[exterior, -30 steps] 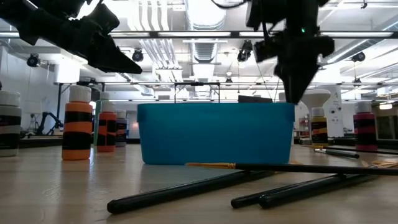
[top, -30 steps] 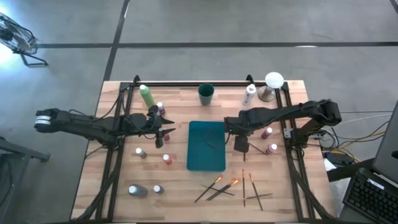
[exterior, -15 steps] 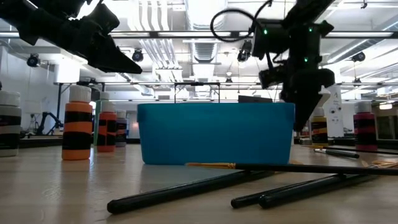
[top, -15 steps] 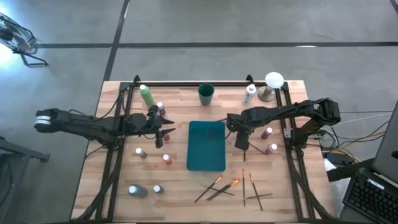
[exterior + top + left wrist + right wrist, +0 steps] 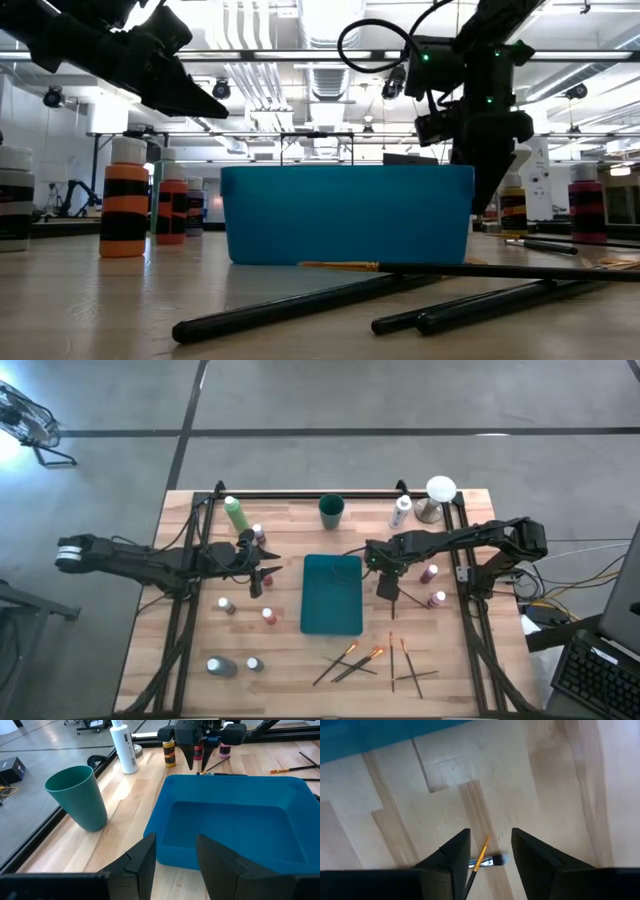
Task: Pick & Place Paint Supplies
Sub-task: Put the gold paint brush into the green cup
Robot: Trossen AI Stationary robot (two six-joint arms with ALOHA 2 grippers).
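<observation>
- The right gripper (image 5: pixel 389 591) hangs just off the right edge of the teal tray (image 5: pixel 331 594), pointing down at the wood; its fingers (image 5: pixel 451 858) stand apart with nothing between them, and the right wrist view shows a brush (image 5: pixel 483 856) lying on the boards in that gap, so I judge it is lining up to pick that brush
- The left gripper (image 5: pixel 268 572) waits left of the tray, aimed across it; its two dark fingers (image 5: pixel 143 862) are spread and empty, likely parked so as not to crowd the other arm
- The remaining brushes (image 5: pixel 370 658) lie crossed in a loose heap near the table's front edge, below the tray; thin, long-handled and light, some orange-tipped, so they would roll or skid if nudged
- Small paint bottles (image 5: pixel 268 615) stand upright and scattered left of the tray, others (image 5: pixel 437 599) to the right; squat cylinders with white caps and smooth banded labels; the taller light-green bottle (image 5: pixel 236 513) stands at the back left
- The tray is smooth hard plastic, shallow-walled and holds nothing, so no supply is yet placed in it
- A tapered green cup (image 5: pixel 331 511) stands behind the tray; the table (image 5: pixel 300 670) is pale butcher-block wood with visible strips
</observation>
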